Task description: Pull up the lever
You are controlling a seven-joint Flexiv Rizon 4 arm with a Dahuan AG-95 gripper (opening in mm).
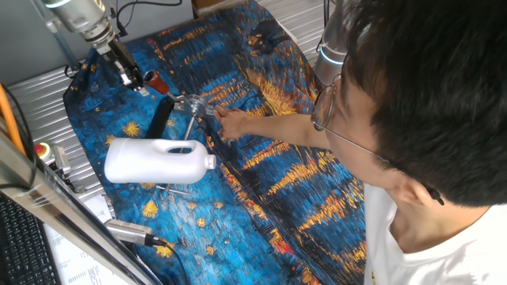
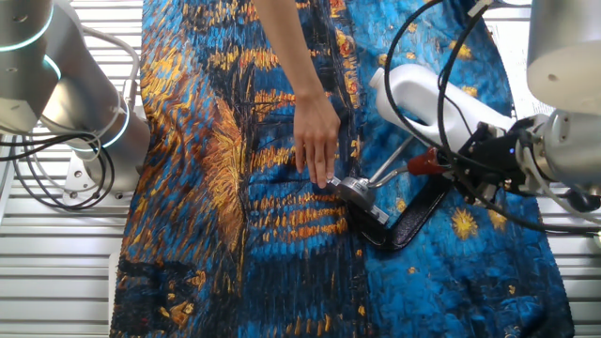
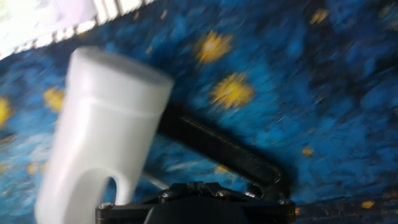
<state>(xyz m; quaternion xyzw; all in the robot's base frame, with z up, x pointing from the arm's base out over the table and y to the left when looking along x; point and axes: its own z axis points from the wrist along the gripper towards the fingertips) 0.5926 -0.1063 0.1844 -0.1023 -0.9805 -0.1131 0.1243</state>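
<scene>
One white plastic jug (image 1: 158, 161) lies on one blue-and-yellow patterned cloth (image 1: 261, 158), beside one lever (image 2: 399, 167) hinged to one metal clamp (image 2: 359, 192). One person's hand (image 2: 317, 141) holds the end of the clamp. One end effector (image 2: 449, 169) and one red button (image 1: 41, 150) show.

Robot lab: slotted metal bench (image 2: 56, 272), cables (image 2: 56, 178), e-stop (image 1: 41, 150).

The robot arm (image 2: 563, 141) had thick silver-grey round segments. Its gripper (image 1: 131, 73) was black, with thin black cables (image 2: 451, 66) looping around the wrist and small screws on the mount.
</scene>
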